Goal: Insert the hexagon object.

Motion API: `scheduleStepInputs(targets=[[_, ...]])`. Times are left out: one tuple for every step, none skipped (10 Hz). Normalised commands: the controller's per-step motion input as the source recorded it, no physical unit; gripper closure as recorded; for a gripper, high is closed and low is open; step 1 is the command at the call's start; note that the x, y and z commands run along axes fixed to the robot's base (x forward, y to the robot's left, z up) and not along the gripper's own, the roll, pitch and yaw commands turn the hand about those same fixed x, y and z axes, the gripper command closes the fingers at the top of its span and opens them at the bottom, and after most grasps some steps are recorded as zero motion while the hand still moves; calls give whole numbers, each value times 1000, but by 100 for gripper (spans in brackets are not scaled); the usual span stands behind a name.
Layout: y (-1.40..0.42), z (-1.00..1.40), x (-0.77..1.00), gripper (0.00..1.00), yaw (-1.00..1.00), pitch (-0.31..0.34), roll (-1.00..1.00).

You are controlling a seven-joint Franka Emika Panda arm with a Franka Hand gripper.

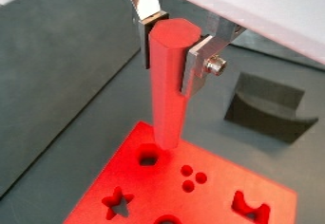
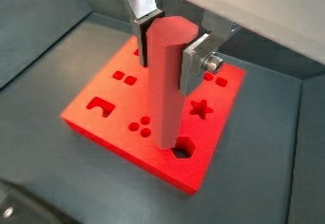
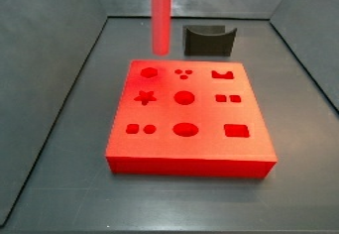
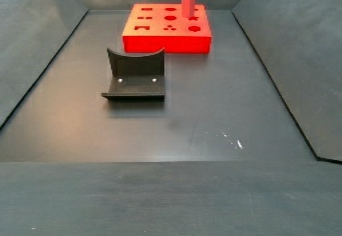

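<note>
The hexagon object (image 1: 168,76) is held upright near its top end between the silver fingers (image 1: 199,62) of the gripper (image 1: 173,40), which is clamped narrow on it above the red block (image 2: 121,100). In both wrist views its lower end hangs just beside a hexagonal hole (image 2: 185,149) near a corner of the block; the tip has not entered. In a side view the hexagon object (image 3: 161,15) is seen clear above the block (image 3: 185,109). The rod is judged light, stiff and smooth, likely slippery under the pads, so a grip on opposite flats near the top suits it. A dark grey curved-top block (image 3: 208,40) stands on the desk (image 4: 187,110) apart. No writing or brand is readable.
</note>
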Motion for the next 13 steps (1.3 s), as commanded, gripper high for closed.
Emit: scheduleStepInputs(targets=[[-317, -337, 0, 100, -114, -19, 131], [-197, -283, -23, 100, -91, 0, 74], [-9, -217, 0, 100, 0, -21, 0], [0, -223, -17, 100, -43, -70, -67], [89, -309, -46, 100, -200, -129, -157], [94, -294, -86, 100, -343, -69, -126], [83, -209, -71, 100, -269, -50, -113], [83, -126, -169, 100, -209, -21, -64], [37, -31, -317, 100, -74, -111, -116], [0, -6, -303, 100, 0, -136, -109], [0, -86, -249, 100, 0, -171, -136], [0, -100, -289, 100, 0, -186, -146], [-37, -134, 0, 100, 0, -163, -90]])
